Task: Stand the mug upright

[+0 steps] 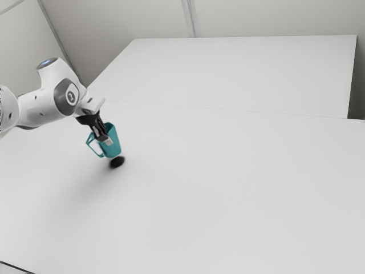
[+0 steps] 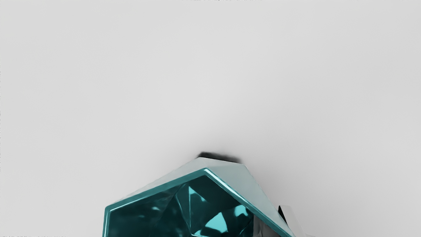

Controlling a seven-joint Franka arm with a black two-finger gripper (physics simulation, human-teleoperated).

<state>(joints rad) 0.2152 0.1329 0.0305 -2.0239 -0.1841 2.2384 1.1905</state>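
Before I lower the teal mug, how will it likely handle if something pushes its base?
The teal mug will likely stay stiff: its flat-faceted walls look rigid. It may swivel, since the gripper seems to pinch just one wall. Once released, it could tip if nudged high, being taller than wide.

The arm (image 1: 43,109) is white and smooth, built of rounded, tube-like segments with small dark dots on the shell. A broad dark grey band (image 1: 61,96) wraps one joint and carries a pale round emblem (image 1: 71,96) with a dark mark too small to read. A blue-grey disc (image 1: 48,62) ringed in dark caps the upper end, and grey trim edges the underside. Below the white wrist (image 1: 91,104), the gripper (image 1: 106,138) is black, with slim fingers ending in blocky, light grey tips.
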